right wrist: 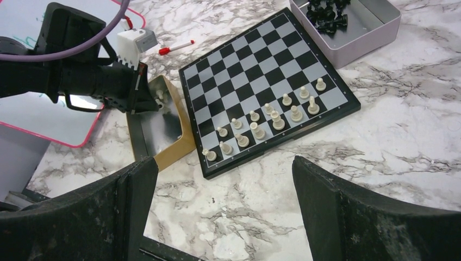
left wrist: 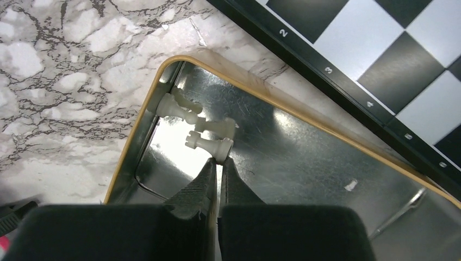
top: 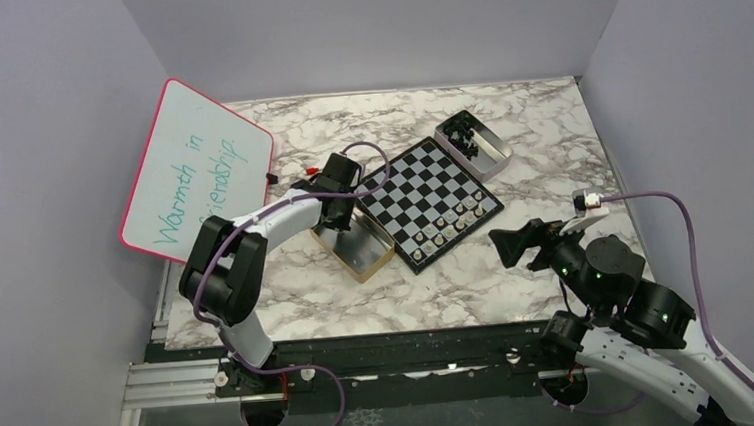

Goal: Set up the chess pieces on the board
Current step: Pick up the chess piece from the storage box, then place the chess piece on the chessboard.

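A whiteboard (top: 193, 174) leans at the far left of the marble tabletop (top: 288, 289), with a marker (right wrist: 176, 48) lying by its corner. Next comes a gold-rimmed tin (left wrist: 134, 142) set against the board's left edge. The left end effector (left wrist: 219, 162) reaches into it from above. Its jaws are closed, and the tips meet at the base of one pale piece (left wrist: 211, 144) lying on its side. Whether that piece is actually pinched cannot be told. One more pale piece lies just beyond it in the tin's corner.

The board (top: 422, 192) sits mid-tabletop, turned at an angle. Pale pieces on the board (right wrist: 277, 120) stand upright in the two rows nearest the arms, with some squares there bare.

Past the board's far right corner a grey tin (right wrist: 356, 44) holds a cluster of black pieces (right wrist: 327, 14).

At the right, the right end effector (right wrist: 222, 168) hangs above the tabletop near the board's near edge. Its jaws are spread wide and hold nothing.
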Robot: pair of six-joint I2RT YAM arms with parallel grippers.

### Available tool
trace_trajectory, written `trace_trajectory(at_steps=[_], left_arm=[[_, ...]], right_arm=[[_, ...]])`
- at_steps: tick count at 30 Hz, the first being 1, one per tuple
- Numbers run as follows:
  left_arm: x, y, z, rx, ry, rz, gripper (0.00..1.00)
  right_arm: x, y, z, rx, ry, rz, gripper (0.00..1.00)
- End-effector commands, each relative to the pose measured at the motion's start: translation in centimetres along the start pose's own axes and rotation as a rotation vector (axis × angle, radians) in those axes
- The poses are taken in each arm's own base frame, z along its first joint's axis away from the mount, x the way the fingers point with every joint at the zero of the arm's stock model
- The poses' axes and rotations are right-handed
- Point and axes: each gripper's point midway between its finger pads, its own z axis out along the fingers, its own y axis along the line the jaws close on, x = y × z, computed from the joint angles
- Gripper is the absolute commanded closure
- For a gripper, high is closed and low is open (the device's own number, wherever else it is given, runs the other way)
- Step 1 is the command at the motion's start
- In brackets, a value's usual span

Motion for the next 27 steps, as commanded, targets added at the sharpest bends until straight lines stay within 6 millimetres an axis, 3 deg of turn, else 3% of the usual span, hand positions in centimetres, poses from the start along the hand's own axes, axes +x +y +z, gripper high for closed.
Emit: trace_trajectory(at_steps=[1,6,16,23,27], left_arm=[[-2.0,-1.0,-2.9,0.078,-0.084,-0.027,1.00],[-3.1,-1.7,-5.0,0.139,-0.154,0.007,1.00],[-5.9,-4.1,-12.0,0.334,-0.522,0.205,1.00],[-4.4,-6.4,-16.7,0.461,-0.831,0.530,1.00],[-3.3,-7.4,-19.1,0.486,-0.989,0.713,1.00]], right_arm=[[-0.4,0.4,0.3,-0.010,-0.022,0.018,0.01],[-0.3,0.5,0.8,-0.001,-0.018,0.026,0.02],[0.6,2.9,2.9,-0.023,0.063,0.070,0.00],[0.6,4.8,5.3,-0.011,0.123,0.022,0.00],[0.8,7.2,6.9,-0.074,0.179,-0.016,0.00]])
